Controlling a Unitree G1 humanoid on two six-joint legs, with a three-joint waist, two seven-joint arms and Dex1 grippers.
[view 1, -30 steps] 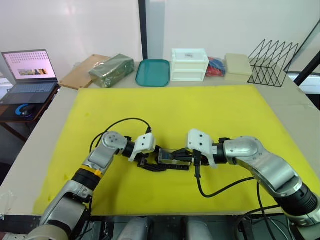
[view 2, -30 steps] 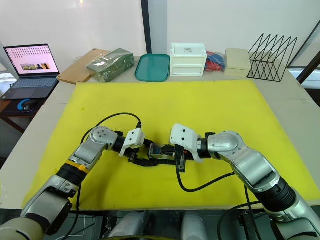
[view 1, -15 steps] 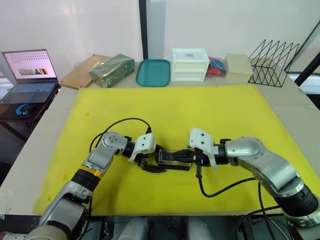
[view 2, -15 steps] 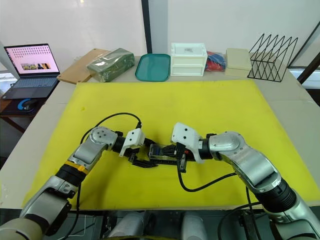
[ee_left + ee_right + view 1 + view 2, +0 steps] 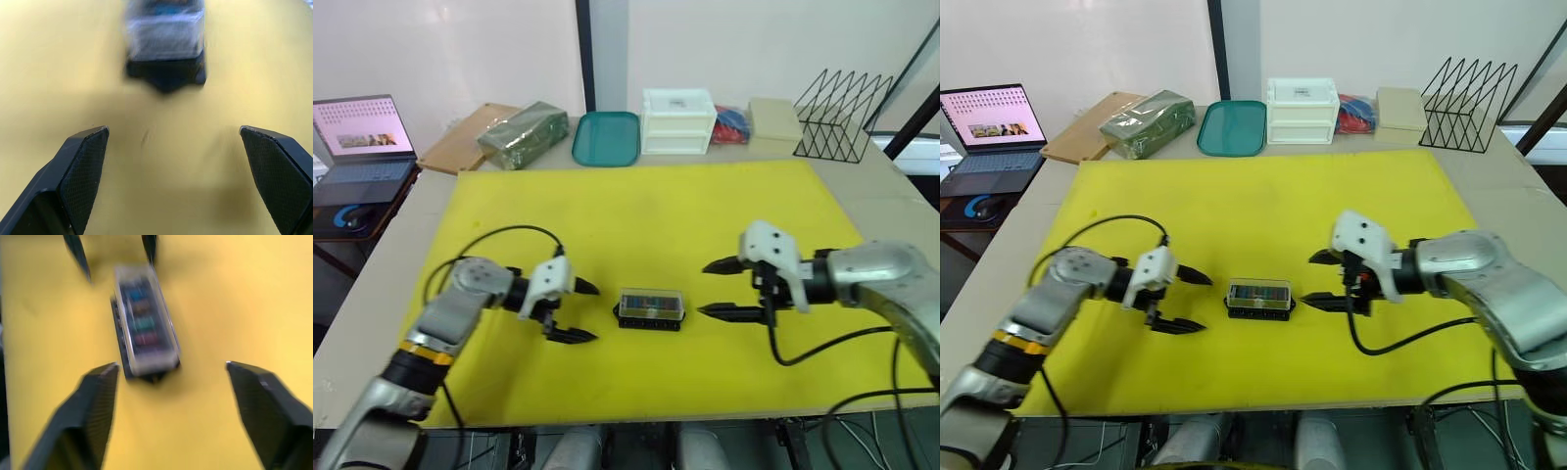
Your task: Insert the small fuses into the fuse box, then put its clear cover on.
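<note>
Yellow mat [image 5: 705, 225] carries the fuse box [image 5: 650, 320], clear cover [image 5: 651, 303] seated on top, small fuses [image 5: 141, 316] visible beneath; left gripper [image 5: 570, 311] and right gripper [image 5: 720, 289] flank it, both spread wide, empty; judged complete; any retreat should leave the box undisturbed.

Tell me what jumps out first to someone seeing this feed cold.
The fuse box sits alone mid-mat with the clear cover on it and coloured small fuses showing through. The left gripper and right gripper flank it, both open and apart from it. Behind the yellow mat, a teal tray and white drawer unit line the table's back edge.
</note>
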